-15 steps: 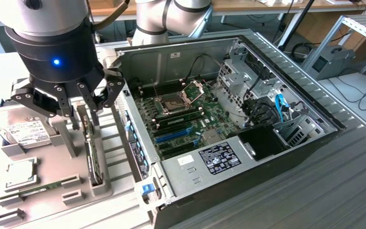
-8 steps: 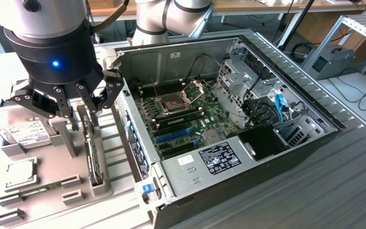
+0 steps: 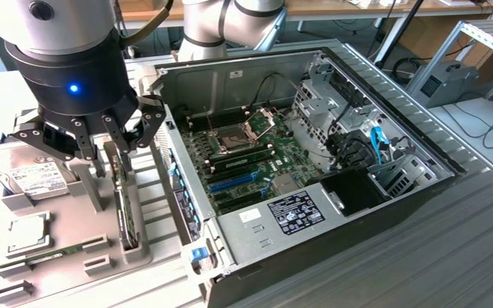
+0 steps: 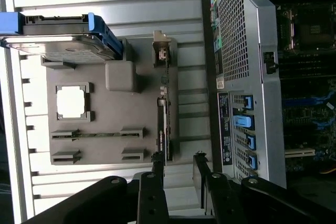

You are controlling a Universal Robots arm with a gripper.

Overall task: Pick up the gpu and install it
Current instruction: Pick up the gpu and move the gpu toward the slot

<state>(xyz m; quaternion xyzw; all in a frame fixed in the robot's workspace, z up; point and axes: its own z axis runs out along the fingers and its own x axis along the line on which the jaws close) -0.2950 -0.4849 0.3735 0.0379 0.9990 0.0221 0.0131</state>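
My gripper (image 3: 118, 154) hung spread, empty, above gpu (image 3: 126, 215) (edge-up in tray (image 3: 75, 273)). Judged stiff, light, fragile; pinch flat faces nr top edge.

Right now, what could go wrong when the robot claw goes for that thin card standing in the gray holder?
1. The gpu stands on its thin edge, so the open gripper could land a finger on top of it instead of straddling it.
2. The computer case wall sits close beside the gray holder, so a spread finger might bump it.
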